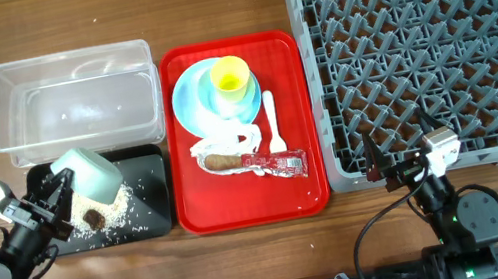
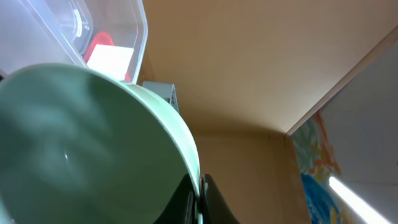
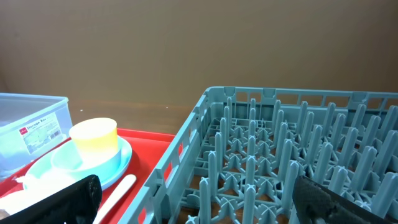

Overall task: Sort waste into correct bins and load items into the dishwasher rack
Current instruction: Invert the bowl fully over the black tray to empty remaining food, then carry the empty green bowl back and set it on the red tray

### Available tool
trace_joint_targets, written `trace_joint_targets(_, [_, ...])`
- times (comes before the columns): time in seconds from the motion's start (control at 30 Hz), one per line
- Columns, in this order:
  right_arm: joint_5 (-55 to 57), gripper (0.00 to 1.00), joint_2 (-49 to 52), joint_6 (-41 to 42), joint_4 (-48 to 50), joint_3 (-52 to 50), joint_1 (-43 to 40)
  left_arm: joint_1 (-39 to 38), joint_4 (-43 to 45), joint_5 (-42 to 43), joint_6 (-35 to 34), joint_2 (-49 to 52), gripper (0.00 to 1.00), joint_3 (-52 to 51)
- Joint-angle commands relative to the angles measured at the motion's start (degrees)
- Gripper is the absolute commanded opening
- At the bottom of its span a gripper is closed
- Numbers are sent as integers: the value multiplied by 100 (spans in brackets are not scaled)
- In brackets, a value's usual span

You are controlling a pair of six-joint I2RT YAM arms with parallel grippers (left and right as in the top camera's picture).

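1. One pale green bowl [image 1: 93, 174] hung tipped on its side over the black tray [image 1: 155, 214]. The left gripper [image 1: 61, 187] was clenched on its thin rim.
2. It looked like stiff, light, smooth plastic. The rim seemed the only workable place to take it, though so narrow a hold might let it slip or swing.
3. Beneath it, white rice grains [image 1: 116, 204] and a brown scrap [image 1: 92, 218] lay on the tray.
4. Behind the tray stood the clear tub [image 1: 64, 64].
5. Well apart, the right gripper [image 1: 406, 166] was spread wide and held nothing, at the near edge of the dishwasher rack [image 1: 427, 49].
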Motion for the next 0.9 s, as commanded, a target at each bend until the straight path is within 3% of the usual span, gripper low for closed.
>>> trace_joint_targets(0.0, [68, 100, -26, 76, 24, -7, 7, 22, -225, 164, 208, 2, 4, -11])
trace_joint_targets(0.07, [68, 100, -26, 76, 24, -7, 7, -101, -831, 173, 542, -114, 4, -9])
trace_joint_targets(0.17, [68, 100, -26, 76, 24, -7, 7, -496, -859, 144, 629, -485, 4, 7])
trace_joint_targets(0.33, [70, 100, -26, 76, 24, -7, 7, -1668, -852, -267, -321, -1563, 4, 125])
trace_joint_targets(0.5, [70, 100, -26, 74, 24, -7, 7, -2636, -120, -2146, -2269, -2500, 4, 393])
trace_joint_targets(0.57, [68, 100, -26, 74, 24, -7, 7, -3635, 446, -3764, -3440, -3093, 4, 393])
trace_joint_targets(0.7, [68, 100, -26, 74, 24, -7, 7, -5807, 684, -5914, -4363, -3344, 4, 391])
trace_joint_targets(0.87, [68, 100, -26, 76, 24, -7, 7, -8406, 1001, -7938, -4951, -2441, 4, 387])
